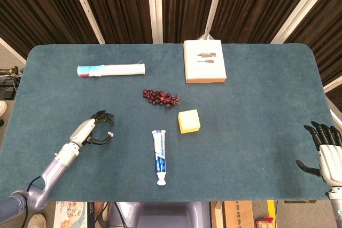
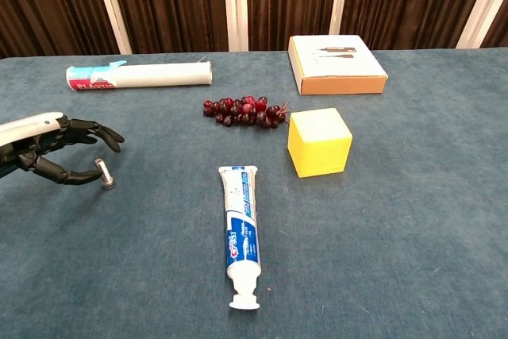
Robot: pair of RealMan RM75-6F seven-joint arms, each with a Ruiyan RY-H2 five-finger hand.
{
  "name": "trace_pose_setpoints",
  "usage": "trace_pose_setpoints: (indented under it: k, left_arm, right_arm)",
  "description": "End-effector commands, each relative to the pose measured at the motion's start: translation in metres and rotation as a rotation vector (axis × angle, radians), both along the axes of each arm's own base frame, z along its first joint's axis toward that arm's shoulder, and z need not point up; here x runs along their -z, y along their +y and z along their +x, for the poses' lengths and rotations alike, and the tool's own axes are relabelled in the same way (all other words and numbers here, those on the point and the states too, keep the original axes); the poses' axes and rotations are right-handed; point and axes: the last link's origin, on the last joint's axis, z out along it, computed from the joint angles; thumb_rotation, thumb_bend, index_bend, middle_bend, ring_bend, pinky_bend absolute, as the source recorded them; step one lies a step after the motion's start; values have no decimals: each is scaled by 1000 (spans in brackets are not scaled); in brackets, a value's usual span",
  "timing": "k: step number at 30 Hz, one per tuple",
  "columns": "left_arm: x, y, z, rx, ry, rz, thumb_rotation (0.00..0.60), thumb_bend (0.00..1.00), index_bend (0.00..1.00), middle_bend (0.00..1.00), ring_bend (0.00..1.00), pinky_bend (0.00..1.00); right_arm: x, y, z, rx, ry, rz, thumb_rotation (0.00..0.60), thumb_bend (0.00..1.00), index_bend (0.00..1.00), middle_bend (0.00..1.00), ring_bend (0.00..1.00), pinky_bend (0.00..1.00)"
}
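Your left hand [image 2: 55, 152] is hovering with fingers spread, touching a small bolt [image 2: 104, 176] on the table [image 2: 413, 220]; your right hand [image 1: 326, 150] is held still in the air with fingers apart.

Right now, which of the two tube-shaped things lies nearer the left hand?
The toothpaste tube, white and blue with its cap toward the table's near edge, lies nearer the left hand. The long white roll lies further back.

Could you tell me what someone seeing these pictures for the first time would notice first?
Probably the yellow cube near the middle of the blue table, with the dark red grapes just behind it and the toothpaste tube lying in front. At the left edge, the left hand hovers low with its black fingers spread, one fingertip touching a small metal bolt. The right hand hovers open at the table's far right.
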Motion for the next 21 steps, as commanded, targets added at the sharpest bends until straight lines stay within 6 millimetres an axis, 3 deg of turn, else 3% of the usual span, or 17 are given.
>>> trace_pose_setpoints:
  k: [1,5,10,17,21]
  left_arm:
    - [-3,-1,-2,5,12,-12,600,416,169,87,0,0]
    - [-16,-1,-2,49,44,17,600,385,99,49,0,0]
    - [-76,-4,6,136,161,235,600,377,94,43,0,0]
    - [-122,-19,1,76,410,380,600,379,99,49,0,0]
    - [-146,-39,-5,9,535,436,600,380,99,44,0,0]
  right_arm:
    - [0,0,0,-2,-2,-3,600,154,164,111,77,0]
    - [1,0,1,-4,-3,-2,600,154,165,110,77,0]
    - [1,0,3,-8,-6,-1,600,154,165,110,77,0]
    - [1,1,3,-10,-9,-3,600,154,165,110,77,0]
    - [0,1,4,-15,-12,-2,600,154,165,111,77,0]
